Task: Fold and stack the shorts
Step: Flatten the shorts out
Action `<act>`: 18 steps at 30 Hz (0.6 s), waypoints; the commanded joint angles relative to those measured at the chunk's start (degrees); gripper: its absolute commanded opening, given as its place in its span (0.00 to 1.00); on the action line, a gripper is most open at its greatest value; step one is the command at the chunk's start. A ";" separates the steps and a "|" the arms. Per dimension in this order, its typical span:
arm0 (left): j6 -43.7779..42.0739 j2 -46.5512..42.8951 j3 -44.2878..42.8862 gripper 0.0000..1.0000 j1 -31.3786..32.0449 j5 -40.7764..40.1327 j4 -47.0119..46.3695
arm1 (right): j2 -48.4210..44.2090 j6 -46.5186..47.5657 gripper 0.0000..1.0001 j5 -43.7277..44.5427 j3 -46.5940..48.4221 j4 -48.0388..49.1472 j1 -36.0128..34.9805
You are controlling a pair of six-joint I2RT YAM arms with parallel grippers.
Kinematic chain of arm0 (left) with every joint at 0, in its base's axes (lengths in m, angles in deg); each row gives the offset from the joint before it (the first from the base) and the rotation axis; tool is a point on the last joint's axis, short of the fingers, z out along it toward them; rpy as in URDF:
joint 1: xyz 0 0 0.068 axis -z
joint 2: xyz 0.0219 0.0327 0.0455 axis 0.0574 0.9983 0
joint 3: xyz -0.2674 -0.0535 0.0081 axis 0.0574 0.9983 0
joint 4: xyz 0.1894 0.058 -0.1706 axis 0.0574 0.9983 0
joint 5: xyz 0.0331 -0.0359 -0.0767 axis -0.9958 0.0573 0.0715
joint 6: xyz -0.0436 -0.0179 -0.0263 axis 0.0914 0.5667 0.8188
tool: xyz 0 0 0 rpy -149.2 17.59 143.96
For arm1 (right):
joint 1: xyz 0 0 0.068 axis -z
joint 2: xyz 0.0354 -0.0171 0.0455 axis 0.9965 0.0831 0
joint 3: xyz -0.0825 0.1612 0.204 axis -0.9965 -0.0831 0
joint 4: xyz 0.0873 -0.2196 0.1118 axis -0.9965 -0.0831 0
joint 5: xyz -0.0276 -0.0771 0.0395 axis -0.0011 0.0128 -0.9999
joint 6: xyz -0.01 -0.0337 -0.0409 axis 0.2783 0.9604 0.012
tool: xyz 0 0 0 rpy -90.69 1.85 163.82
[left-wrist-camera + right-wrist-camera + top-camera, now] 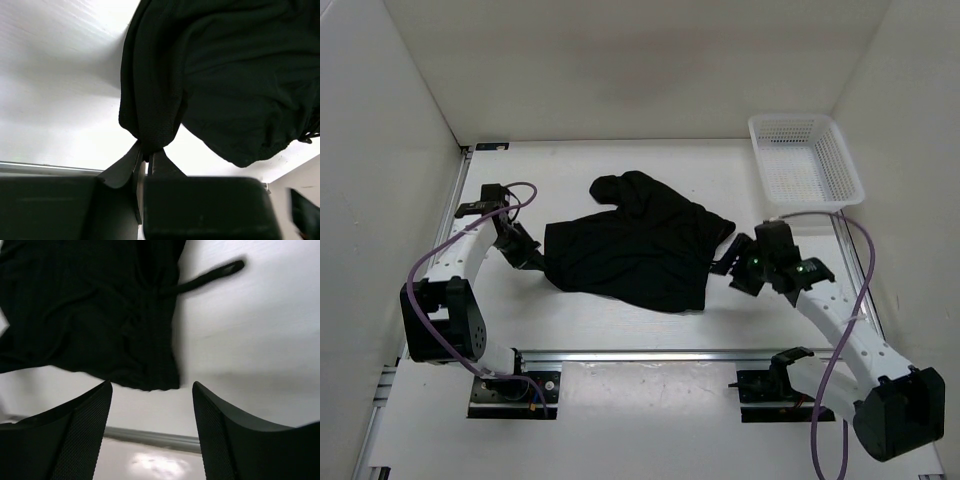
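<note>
The black shorts (638, 245) lie rumpled in the middle of the white table, one leg pointing to the far side. My left gripper (533, 262) is shut on the shorts' left edge; in the left wrist view the fabric (200, 75) bunches into the closed jaws of that gripper (146, 155). My right gripper (728, 262) is open and empty just right of the shorts' right edge. In the right wrist view the waist edge (100, 315) and a thin drawstring (210, 276) lie ahead of that open gripper (152, 387).
A white mesh basket (805, 158) stands at the back right corner. White walls enclose the table on three sides. A metal rail (650, 354) runs along the near edge between the arm bases.
</note>
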 commanded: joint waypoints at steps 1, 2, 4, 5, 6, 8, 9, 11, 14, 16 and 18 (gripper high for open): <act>-1.13 -2.57 -0.49 0.10 0.17 -0.80 -1.73 | -4.10 -19.99 0.69 -11.96 -11.31 10.83 -0.58; -1.14 -2.57 -0.49 0.10 0.17 -0.80 -1.73 | -4.81 -22.45 0.69 -13.71 -13.78 12.44 -0.58; -1.14 -2.57 -0.49 0.10 0.17 -1.32 -1.73 | -6.74 -27.47 0.69 -13.20 -18.71 13.16 -1.98; -1.14 -2.57 0.03 0.10 0.17 -1.32 -1.73 | -7.45 -29.92 0.69 -13.20 -21.08 13.68 -2.77; -1.14 -2.57 0.03 0.10 0.17 -1.32 -1.73 | -8.76 -31.16 0.69 -13.20 -22.32 13.69 -3.39; -1.14 -2.57 0.03 0.10 0.17 -1.32 -1.73 | -10.09 -33.80 0.69 -13.20 -25.13 18.68 -3.92; -1.14 -2.57 0.03 0.10 0.17 -1.32 -1.73 | -10.10 -36.60 0.69 -13.72 -27.84 22.44 -3.92; -1.14 -2.57 0.03 0.10 0.17 -1.32 -1.73 | -8.96 -38.46 0.66 -13.73 -29.44 24.49 -4.54; -1.14 -2.57 0.03 0.10 0.17 -1.32 -1.73 | -5.98 -39.61 0.63 -12.50 -30.06 26.95 -5.85; -1.66 -2.57 0.03 0.10 0.17 -1.32 -1.73 | -4.30 -40.31 0.63 -11.27 -30.06 27.66 -6.55; -1.67 -2.57 0.03 0.10 0.17 -1.32 -1.73 | -1.84 -41.10 0.62 -10.22 -30.06 29.15 -8.05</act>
